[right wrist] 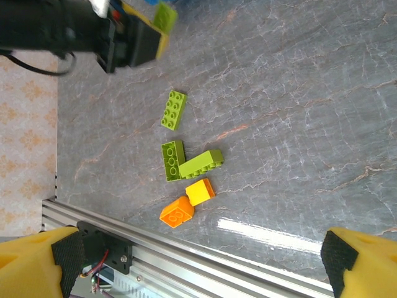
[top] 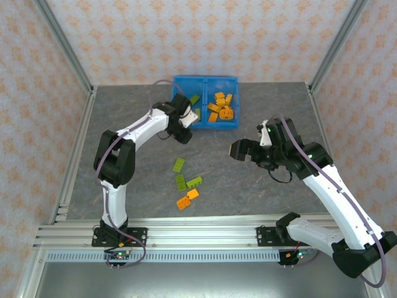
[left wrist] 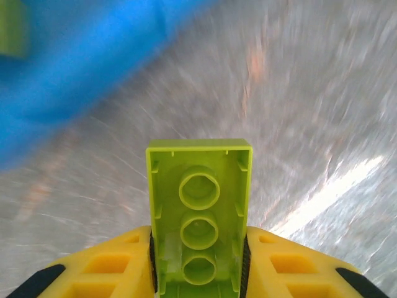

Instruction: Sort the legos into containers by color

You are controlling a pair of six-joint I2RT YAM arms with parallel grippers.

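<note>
Mid-counter: right pincer (right wrist: 201,251) spread wide apart and empty, poised over the counter (right wrist: 298,93) to the right of the loose pieces.

Just past the rail, found five legos lying unsorted on the counter: two orange (top: 188,197) touching each other at the near end, two green (top: 187,182) set in an L just beyond, one more green (top: 178,164) a little farther and apart from the rest.

Farther on, left pincer (top: 189,117) clamped on a green lego (left wrist: 198,205). Gripped it by one end only, hollow underside toward the wrist camera, most of the length jutting past the fingertips. Hung at the near left corner of the blue bin (top: 237,102). Not yet over the rim.

Farthest, the containers: left compartment (top: 185,87) with green inside, right compartment (top: 209,85) with a heap of orange.

Judged the risks thus. Might slip from so short a hold, the more so if swung fast, as the smeared wrist view hinted. Released early, would land on the counter outside the near wall. Released too far right, would cross the central wall and end among the orange.

Made out no brand, label or writing anywhere.
</note>
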